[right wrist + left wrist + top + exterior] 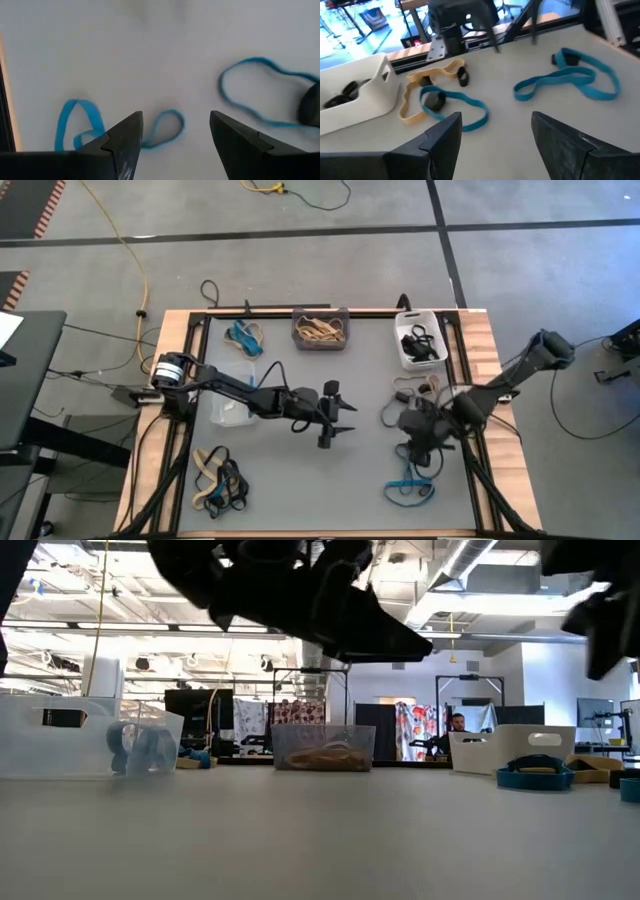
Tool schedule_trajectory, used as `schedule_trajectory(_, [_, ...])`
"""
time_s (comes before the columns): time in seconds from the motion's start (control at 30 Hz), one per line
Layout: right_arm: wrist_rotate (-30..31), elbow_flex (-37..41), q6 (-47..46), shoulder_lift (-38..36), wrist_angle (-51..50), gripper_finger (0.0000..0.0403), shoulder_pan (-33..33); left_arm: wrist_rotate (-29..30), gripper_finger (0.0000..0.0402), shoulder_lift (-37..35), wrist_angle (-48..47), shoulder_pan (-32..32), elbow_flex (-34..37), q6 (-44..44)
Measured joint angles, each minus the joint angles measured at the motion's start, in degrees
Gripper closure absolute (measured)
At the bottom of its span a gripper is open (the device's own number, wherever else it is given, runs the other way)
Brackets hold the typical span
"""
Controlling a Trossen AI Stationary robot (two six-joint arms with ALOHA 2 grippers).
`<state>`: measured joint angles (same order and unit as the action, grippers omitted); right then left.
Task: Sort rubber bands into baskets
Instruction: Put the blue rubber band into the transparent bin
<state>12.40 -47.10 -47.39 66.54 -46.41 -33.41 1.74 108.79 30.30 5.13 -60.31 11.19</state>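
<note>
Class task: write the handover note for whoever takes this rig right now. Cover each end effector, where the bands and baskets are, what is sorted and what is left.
Left end effector: open, empty, over mid-table.
Right end effector: open, empty, above the blue bands at the near right.
Baskets: grey basket at the far edge holds tan bands; white basket at far right holds black bands; clear basket is on the left, under the left arm, contents unclear.
Done: some tan and black sorted.
Left: blue bands far left, mixed pile near left, loose bands by the right arm, and the near-right blue bands.
</note>
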Motion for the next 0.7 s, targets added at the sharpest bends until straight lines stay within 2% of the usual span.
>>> schedule_trajectory(0.17, [4.8,2.6,-8.7,1.3,3.6,0.0143,-7.7,-1.4,0.0171,1.3,-5.2,-1.3,-5.0,1.9])
schedule_trajectory(0.37, [8.8,3.6,-15.6,3.0,6.7,0.0143,-14.0,-6.0,0.0171,7.9,-8.8,-2.0,-13.2,3.0])
schedule_trajectory(0.7, [9.4,3.6,-16.3,5.8,9.6,0.0143,-16.5,-7.1,0.0171,21.9,-27.4,-2.1,-34.4,8.3])
